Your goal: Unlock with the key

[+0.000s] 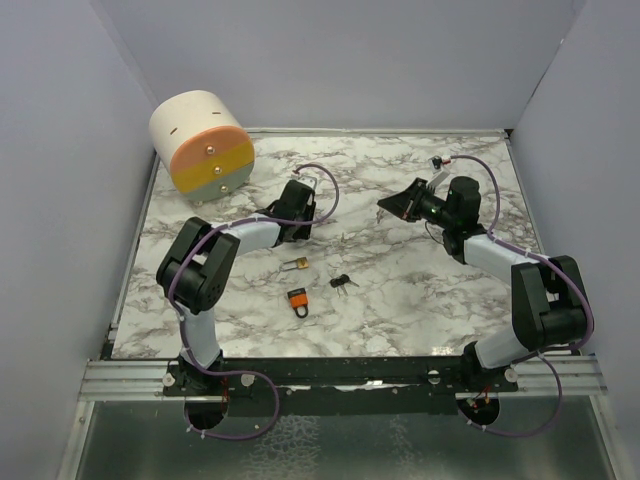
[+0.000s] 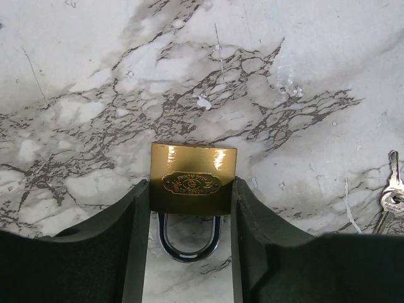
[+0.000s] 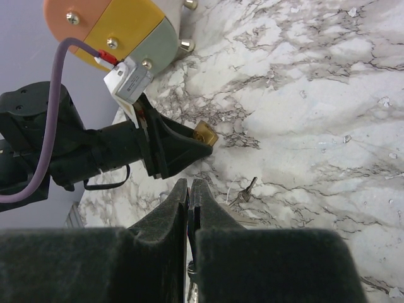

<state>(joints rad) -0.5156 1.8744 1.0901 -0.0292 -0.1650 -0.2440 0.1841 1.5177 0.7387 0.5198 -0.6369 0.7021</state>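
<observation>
Between the fingers (image 2: 140, 208) of your left claw (image 2: 190, 184) sits the brass padlock (image 2: 194, 170), lying flat on the marble table (image 1: 420, 300). The two black pads touch the lower half of its body on either side, so the claw is closed on the lock. The upper half of the body pokes out past the fingertips. Its steel shackle (image 2: 189, 243) points back into the claw, toward the wrist camera.

Just to the right of the brass padlock, and a little nearer the arm bases, you have the keys (image 1: 343, 281) resting on the table, apart from the lock. An orange padlock (image 1: 298, 300) lies on the near side of the brass padlock, close by but not touching it.

Your right claw (image 3: 190, 186) hangs well apart from the brass padlock, to its right and farther back. Its fingers are pressed together. Far beyond the brass padlock to the left stands a cream drum (image 1: 200, 145) with an orange and yellow face.
</observation>
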